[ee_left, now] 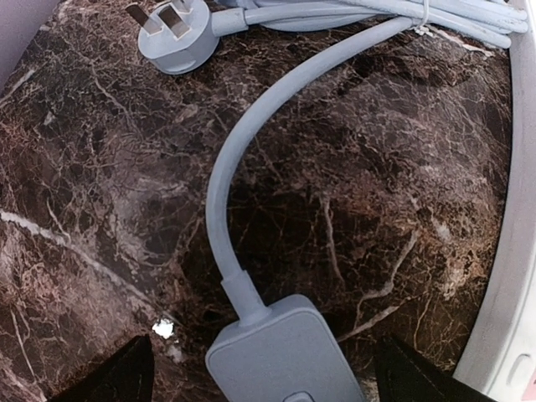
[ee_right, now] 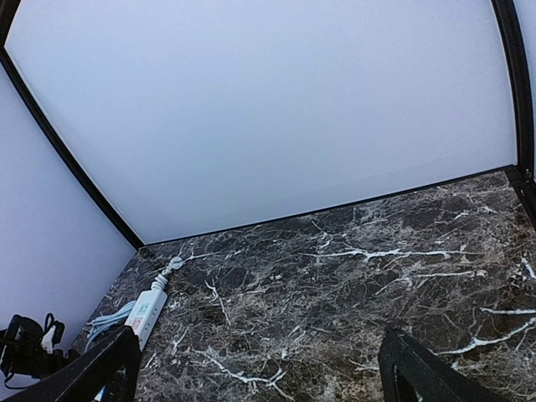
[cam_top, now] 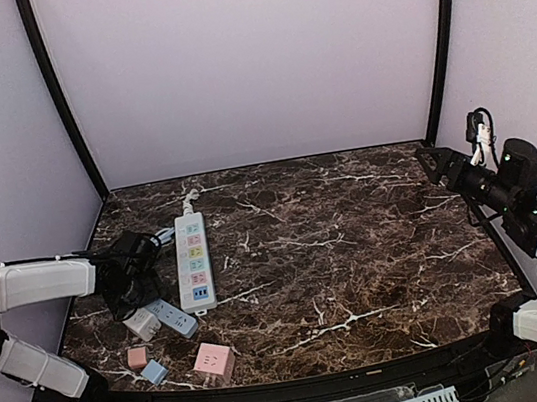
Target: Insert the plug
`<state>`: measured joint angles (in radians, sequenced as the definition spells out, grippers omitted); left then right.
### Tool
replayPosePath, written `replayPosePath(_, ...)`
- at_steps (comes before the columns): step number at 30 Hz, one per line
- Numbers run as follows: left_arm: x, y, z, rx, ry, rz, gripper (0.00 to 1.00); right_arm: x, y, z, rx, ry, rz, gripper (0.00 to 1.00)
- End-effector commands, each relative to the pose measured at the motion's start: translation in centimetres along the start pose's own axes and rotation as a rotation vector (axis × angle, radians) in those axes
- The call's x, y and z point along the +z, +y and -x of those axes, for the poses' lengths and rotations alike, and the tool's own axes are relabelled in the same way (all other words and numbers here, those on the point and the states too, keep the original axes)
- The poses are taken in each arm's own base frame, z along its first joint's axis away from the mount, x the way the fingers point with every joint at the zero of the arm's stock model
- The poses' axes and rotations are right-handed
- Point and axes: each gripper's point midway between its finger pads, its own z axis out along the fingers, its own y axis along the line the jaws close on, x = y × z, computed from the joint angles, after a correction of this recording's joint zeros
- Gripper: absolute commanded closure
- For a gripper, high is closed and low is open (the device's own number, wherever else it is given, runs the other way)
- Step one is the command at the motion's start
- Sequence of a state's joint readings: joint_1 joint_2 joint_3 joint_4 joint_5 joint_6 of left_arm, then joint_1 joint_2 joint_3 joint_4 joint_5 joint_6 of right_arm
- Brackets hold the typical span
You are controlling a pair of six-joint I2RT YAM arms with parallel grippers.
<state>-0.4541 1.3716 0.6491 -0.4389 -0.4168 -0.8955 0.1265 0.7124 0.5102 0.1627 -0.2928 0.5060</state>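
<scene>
Dark marble table [cam_top: 357, 248], white veins.

Left arm sits low on the left side. Left claw [ee_left: 268, 377] is spread open, with a finger on either side of a grey box [ee_left: 285, 352]. There's a gap on both sides, so it isn't clamped on it. A grey cable [ee_left: 219, 193] leaves the box's far end, curves right and runs up to a tied bundle [ee_left: 377, 12].

Plug [ee_left: 172, 40] lies loose on the marble ahead of the left claw, left of the cable curve, in no socket. It has a round grey body. The flat metal pins point up-left in the left wrist view, away from the strip. Its lead runs off to the right, so its long axis is roughly left-right there. No writing I can read on it. I can't pick it out from the top view.

Strip [cam_top: 194, 261] is white and just right of the left claw, long axis near-to-far, cord at the far end. Sockets face up with green, yellow, pink and blue panels. Labels are too small to read.

Front-left by the near edge:
- white adapter [cam_top: 141, 324]
- blue-grey adapter [cam_top: 175, 318] beside it
- pink cube [cam_top: 137, 358]
- blue cube [cam_top: 153, 371]
- pink block [cam_top: 214, 362]

Right arm is far right, raised off the table. Right claw [ee_right: 260, 360] is open with nothing between the fingers, facing across toward the strip.
</scene>
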Motion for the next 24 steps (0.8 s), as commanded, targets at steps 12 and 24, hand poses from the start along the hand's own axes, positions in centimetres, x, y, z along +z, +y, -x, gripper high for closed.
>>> replayPosePath(12,2.3,-0.3,-0.5,-0.052,0.017,-0.048,0.47,-0.1,0.7,0.0,-0.008,0.001,0.027,0.01)
replayPosePath(24,-3.5,-0.4,5.9,-0.018,-0.193,-0.077,0.71,0.0,0.5,-0.1,-0.006,0.007,0.022,0.01)
